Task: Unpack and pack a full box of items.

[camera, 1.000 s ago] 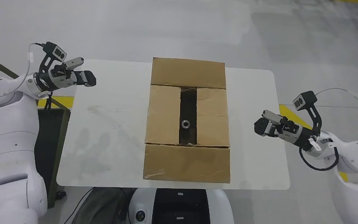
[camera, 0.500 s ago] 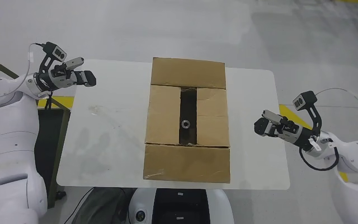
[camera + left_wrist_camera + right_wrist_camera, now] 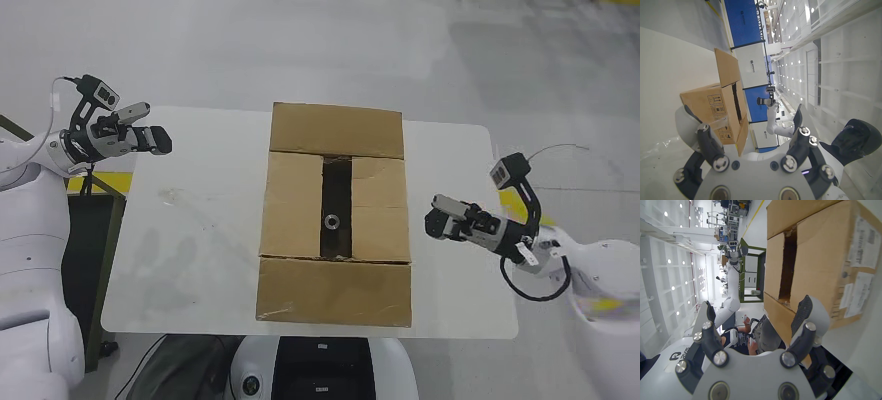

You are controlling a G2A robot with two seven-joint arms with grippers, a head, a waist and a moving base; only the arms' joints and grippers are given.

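Top view: right arm (image 3: 520,243) nearer box (image 3: 290,215)

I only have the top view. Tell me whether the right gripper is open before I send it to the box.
Observer: Right gripper is open and empty.
Operator: Report the left one.
Observer: Left gripper is open, holding nothing.
Operator: Describe the box side facing the right arm.
Observer: That side of the box carries white paper labels.
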